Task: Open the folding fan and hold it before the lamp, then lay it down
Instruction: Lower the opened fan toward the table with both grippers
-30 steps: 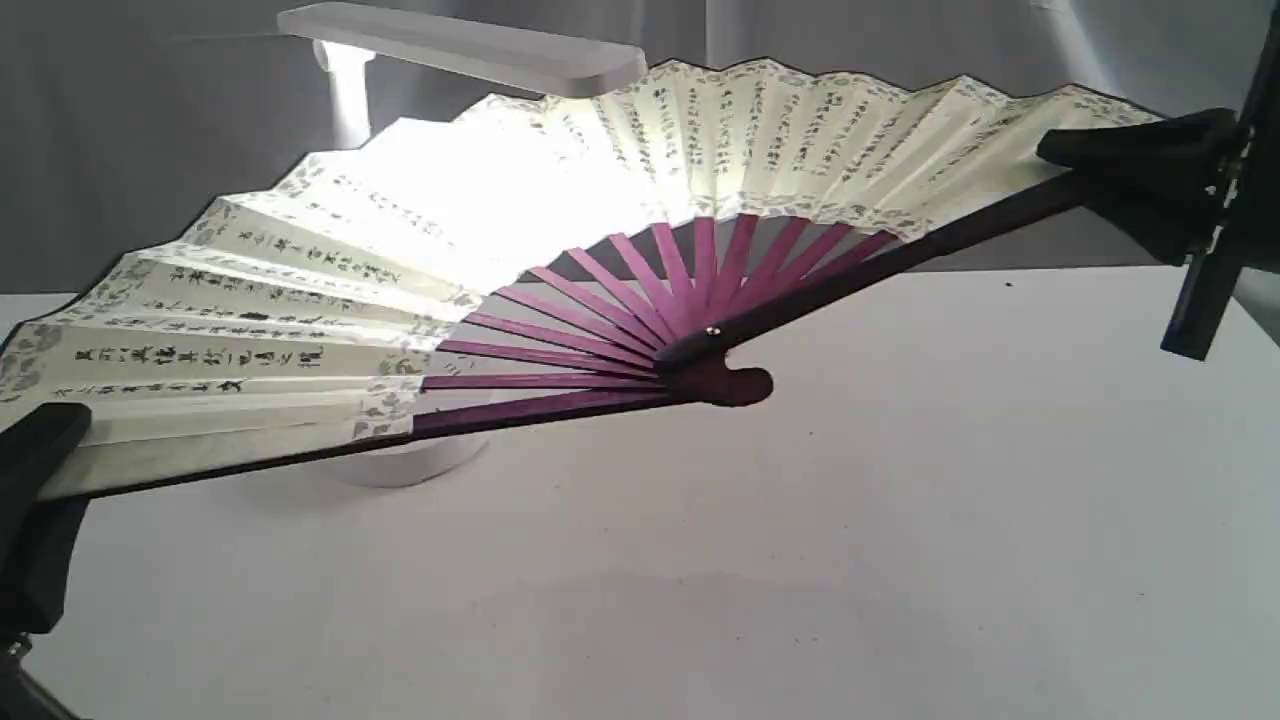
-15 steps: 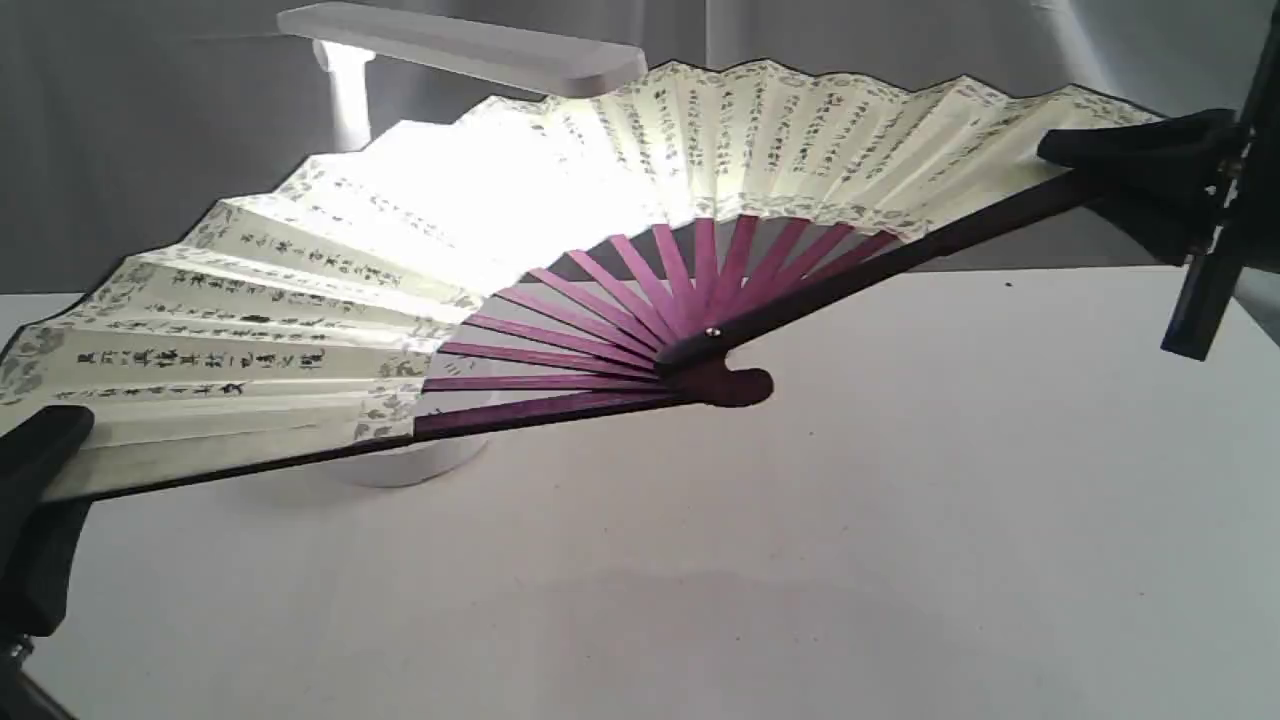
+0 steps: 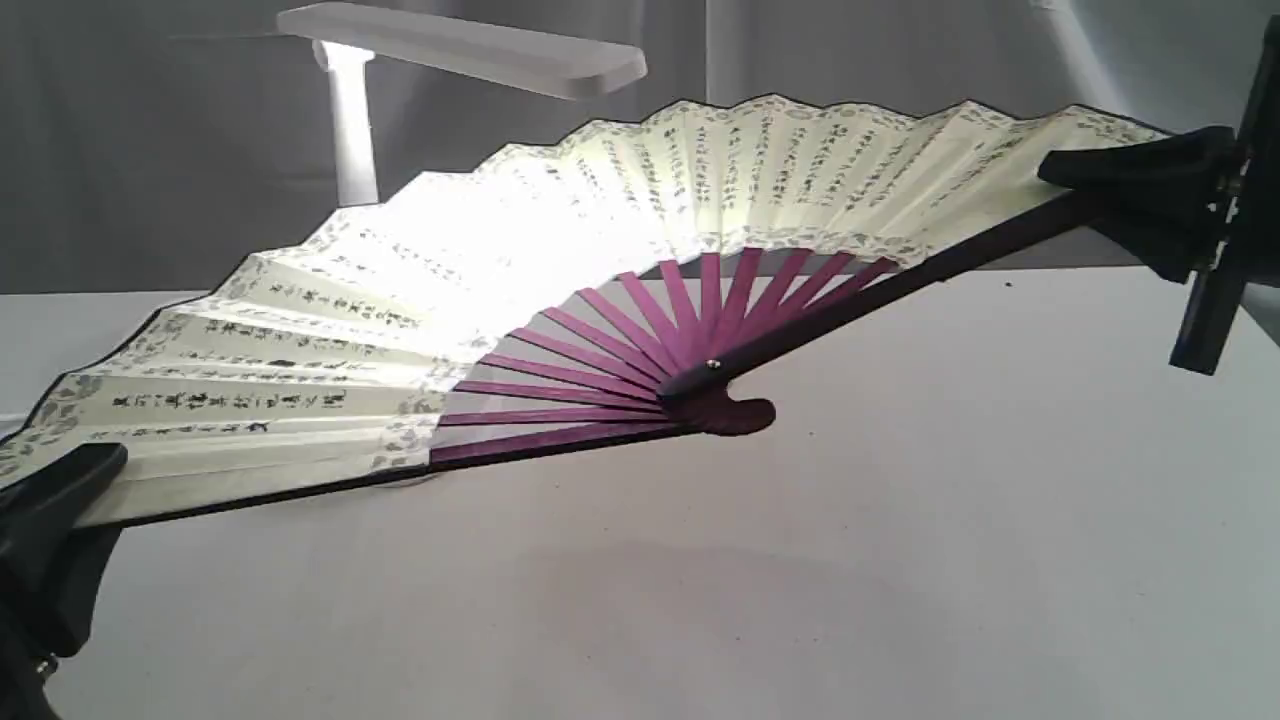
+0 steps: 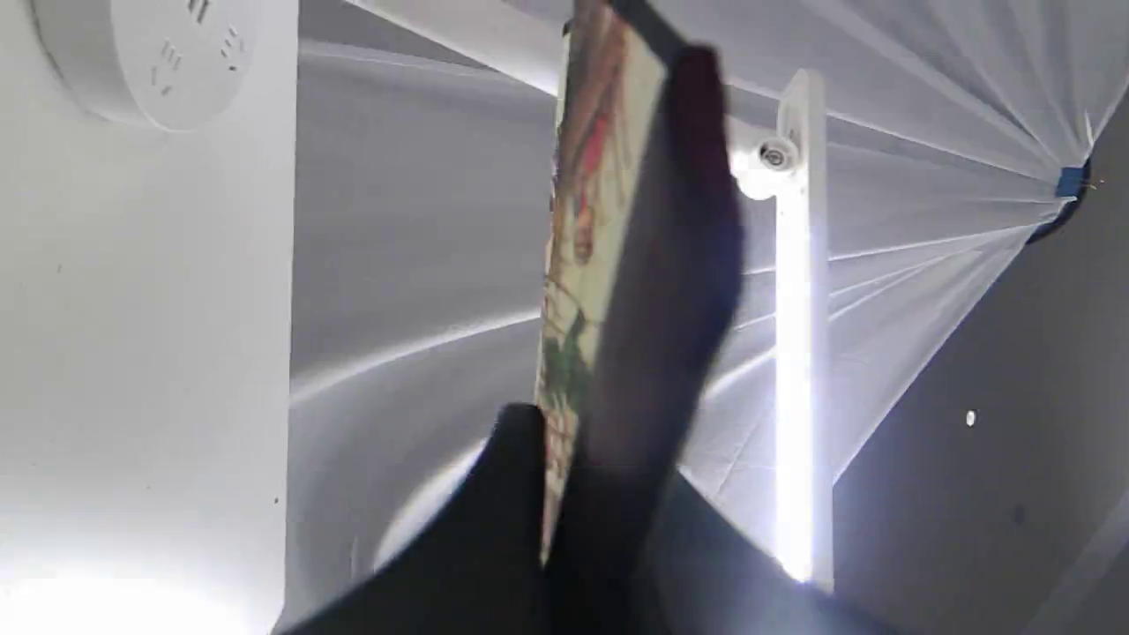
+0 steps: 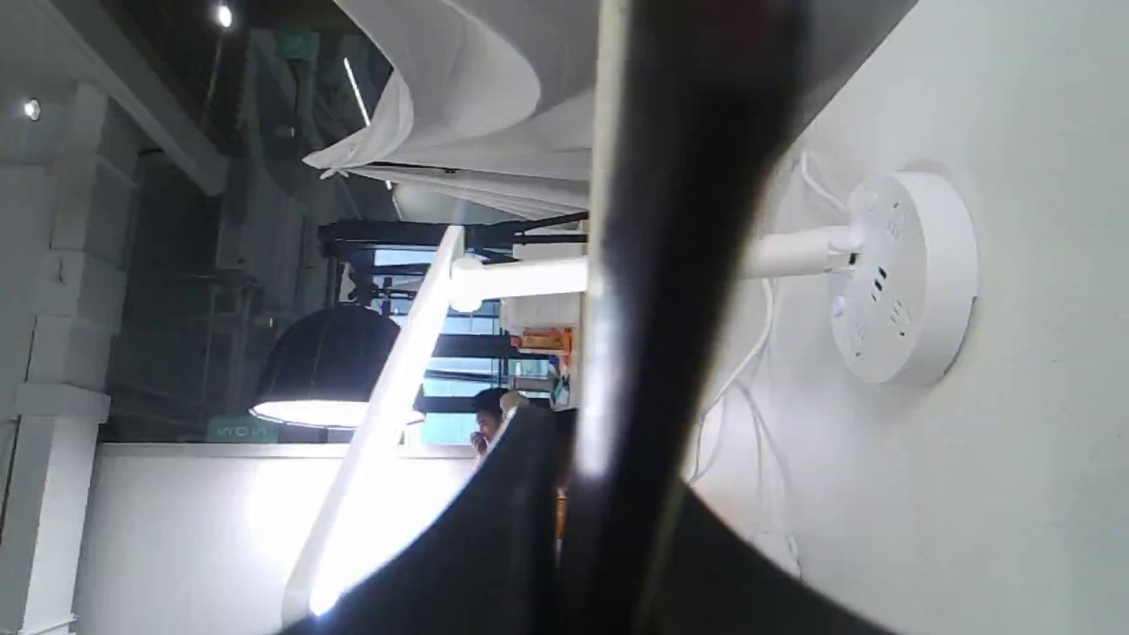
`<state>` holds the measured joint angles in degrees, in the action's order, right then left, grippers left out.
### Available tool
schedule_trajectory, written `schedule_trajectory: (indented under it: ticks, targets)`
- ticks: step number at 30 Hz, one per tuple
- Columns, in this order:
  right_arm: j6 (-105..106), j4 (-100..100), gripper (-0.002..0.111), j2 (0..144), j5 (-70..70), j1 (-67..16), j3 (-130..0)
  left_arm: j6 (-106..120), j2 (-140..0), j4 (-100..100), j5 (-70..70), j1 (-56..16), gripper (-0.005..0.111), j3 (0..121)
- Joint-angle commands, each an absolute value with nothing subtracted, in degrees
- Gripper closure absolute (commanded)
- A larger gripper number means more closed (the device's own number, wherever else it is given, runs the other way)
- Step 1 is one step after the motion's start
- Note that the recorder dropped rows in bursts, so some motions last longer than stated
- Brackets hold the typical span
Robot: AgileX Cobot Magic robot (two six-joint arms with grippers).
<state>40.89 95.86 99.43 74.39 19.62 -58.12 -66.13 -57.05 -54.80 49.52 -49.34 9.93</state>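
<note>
The folding fan (image 3: 560,250) is spread wide above the table in front of the lamp (image 3: 350,120), its cream leaf glowing from the light behind. Its purple ribs meet at the pivot (image 3: 712,366), low over the table. My left gripper (image 3: 70,490) is shut on the fan's left guard at the lower left. My right gripper (image 3: 1110,185) is shut on the right guard at the upper right. The left wrist view shows the fan (image 4: 591,229) edge-on between dark fingers (image 4: 679,282), with the lit lamp (image 4: 798,335) beyond. In the right wrist view the guard (image 5: 679,265) crosses the lamp's post.
A white table (image 3: 900,520) lies under the fan. A grey curtain (image 3: 150,150) hangs behind the lamp. The lamp's white cord (image 5: 750,353) trails beside its base.
The whole fan has sunk lower with both grippers; its top edge now sits below the lamp head, and it hides the lamp's base in the exterior view.
</note>
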Motion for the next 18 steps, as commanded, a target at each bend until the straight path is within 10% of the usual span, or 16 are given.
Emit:
schedule_trajectory:
  ticks: [1,18]
  targets:
    - [42.1,94.3,0.108,100.3,67.8,21.2,-58.1,-64.3,-56.2,-62.7,55.0,-48.6,0.107,11.4]
    - [38.7,86.7,0.108,102.4,58.3,22.6,-58.1,-75.4,-74.7,-60.2,50.8,-48.6,0.107,13.8]
